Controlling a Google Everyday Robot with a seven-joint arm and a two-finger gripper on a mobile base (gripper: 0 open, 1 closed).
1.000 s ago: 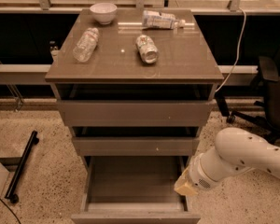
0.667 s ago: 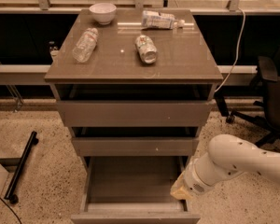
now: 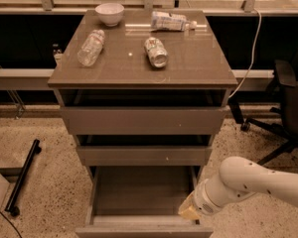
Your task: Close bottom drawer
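Observation:
The bottom drawer [image 3: 139, 195] of the grey-brown cabinet is pulled far out toward me, its long grey tray empty and its flat front panel [image 3: 144, 230] at the bottom edge of the camera view. My white arm reaches in from the right. Its gripper [image 3: 188, 212] sits at the drawer's right front corner, just above the right side wall and behind the front panel.
The top drawer [image 3: 144, 120] and middle drawer [image 3: 144, 155] each stick out a little. On the cabinet top [image 3: 198, 58] lie a white bowl [image 3: 110, 13], a plastic bottle [image 3: 91, 47], a can [image 3: 156, 51] and a second plastic bottle. An office chair [image 3: 288, 98] stands right, a black bar [image 3: 22, 177] lies left.
My arm and gripper have shifted left and a little lower, toward the drawer's right front corner. The drawer has not visibly moved.

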